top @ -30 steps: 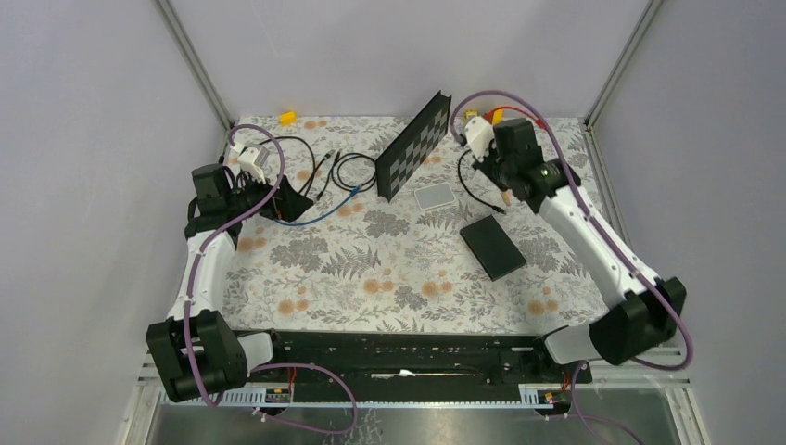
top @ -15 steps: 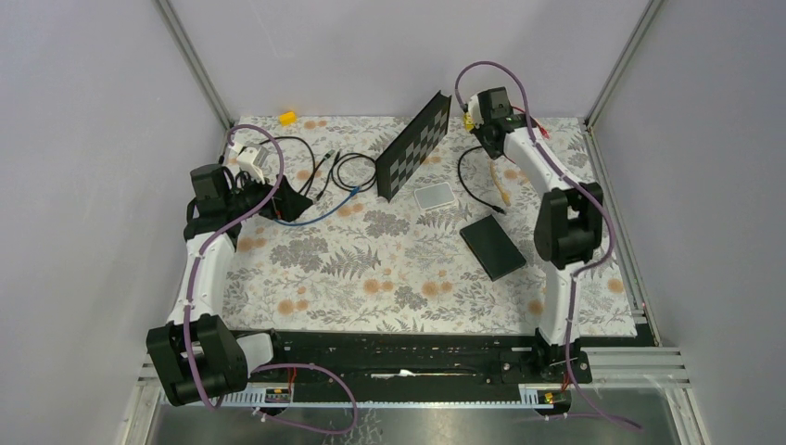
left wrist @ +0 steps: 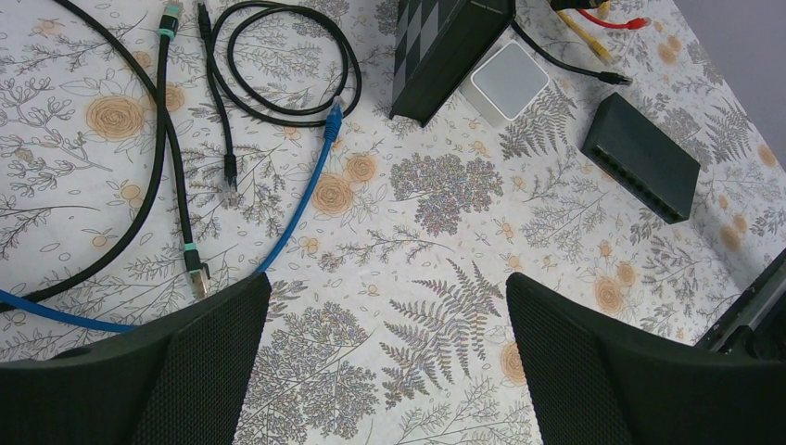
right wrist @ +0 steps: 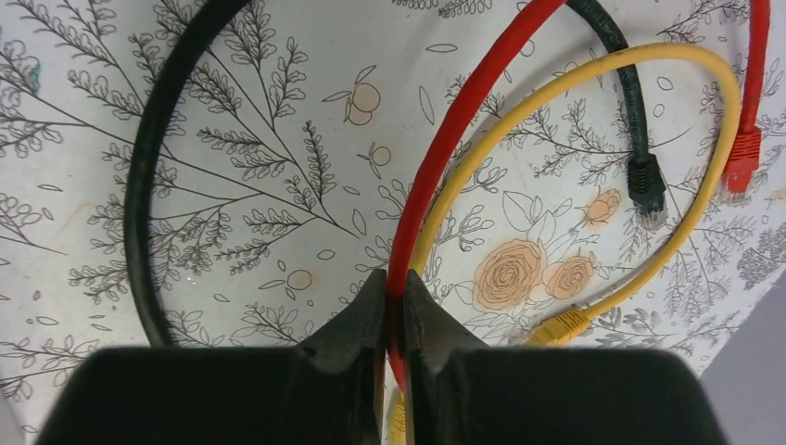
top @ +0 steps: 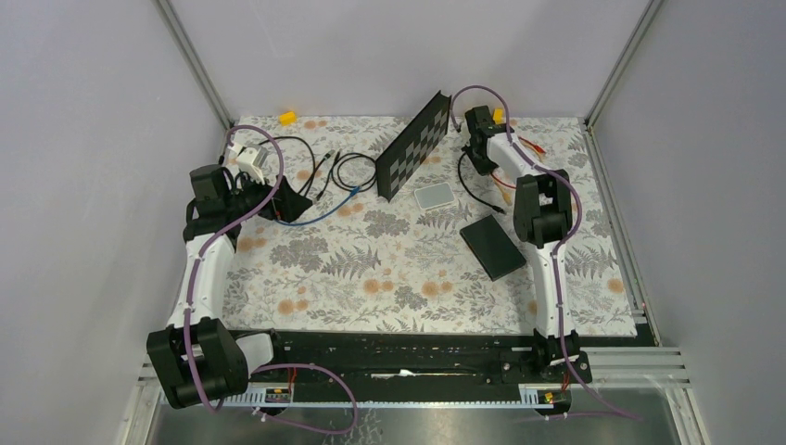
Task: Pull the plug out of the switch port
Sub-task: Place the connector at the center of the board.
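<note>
The switch (top: 492, 247) is a flat black box right of centre; it also shows in the left wrist view (left wrist: 641, 158), with no cable in the sockets I can see. A black cable's plug (top: 500, 211) lies just beyond it. My right gripper (top: 479, 139) is at the far back right, shut on a red cable (right wrist: 463, 120), as the right wrist view (right wrist: 396, 283) shows. My left gripper (top: 287, 199) hangs open and empty above the mat at the left, its jaws wide apart in the left wrist view (left wrist: 387, 287).
A black checkered board (top: 414, 146) stands tilted at the back, with a pale grey pad (top: 435, 197) in front of it. Black cables (top: 324, 171) and a blue one (top: 338, 204) lie at the left. A yellow cable (right wrist: 649, 65) loops beside the red one.
The right arm has folded up and swung inward from the right side, its wrist staying at the far back right. The left arm has not moved.
</note>
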Controlling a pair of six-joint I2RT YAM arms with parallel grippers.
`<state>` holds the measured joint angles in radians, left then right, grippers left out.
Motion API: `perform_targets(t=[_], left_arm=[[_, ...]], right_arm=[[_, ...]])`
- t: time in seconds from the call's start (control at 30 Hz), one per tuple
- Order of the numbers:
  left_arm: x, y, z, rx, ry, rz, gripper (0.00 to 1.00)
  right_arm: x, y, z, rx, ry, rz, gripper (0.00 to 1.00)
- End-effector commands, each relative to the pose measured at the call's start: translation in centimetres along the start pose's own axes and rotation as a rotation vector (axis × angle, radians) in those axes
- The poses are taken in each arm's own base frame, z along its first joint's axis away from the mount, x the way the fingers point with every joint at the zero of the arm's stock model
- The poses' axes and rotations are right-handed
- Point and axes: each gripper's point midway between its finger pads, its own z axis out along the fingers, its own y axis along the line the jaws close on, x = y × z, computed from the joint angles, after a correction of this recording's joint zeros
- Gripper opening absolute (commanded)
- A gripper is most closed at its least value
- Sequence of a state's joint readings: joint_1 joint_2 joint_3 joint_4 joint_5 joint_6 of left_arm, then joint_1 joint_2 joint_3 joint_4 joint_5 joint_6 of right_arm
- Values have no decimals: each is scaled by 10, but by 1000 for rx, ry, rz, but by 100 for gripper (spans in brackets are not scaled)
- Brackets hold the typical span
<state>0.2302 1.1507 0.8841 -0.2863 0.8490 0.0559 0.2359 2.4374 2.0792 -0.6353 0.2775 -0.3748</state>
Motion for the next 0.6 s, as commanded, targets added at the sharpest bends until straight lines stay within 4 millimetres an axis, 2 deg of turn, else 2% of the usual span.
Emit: perform_targets(t=[0.0,0.07,0.17,0.2,0.3,0.4,0.47,0.57], left_arm=[[-15,0,-3,-6,-38,53,99],[-14,0,-3,-6,-38,54,99],[-15,-1,-3,-4,-40,55,99],[-16,-1,-4,-5,-43,57,99],[-16,-2,-4,-6,-43,59,99],[-16,-1,-4,-7,-44,64,99],[-17,0,-4,-9,-45,67,99],[-17,0,-4,-10,-48,65,99]], right_arm=[[-16,3,-12,-58,-53,82,13],[-17,6,-12,-76,-53,96,17],[-18,10,-14,-120,-60,123,35],[-19,11,-16,-139,-66,135,42],[-22,13,-30,-192,-96,162,74],[-27,11,-55,-223,-159,157,94],[-28,16,-69,-261,-212,139,99],[-22,29,-83,-332,-256,120,99]])
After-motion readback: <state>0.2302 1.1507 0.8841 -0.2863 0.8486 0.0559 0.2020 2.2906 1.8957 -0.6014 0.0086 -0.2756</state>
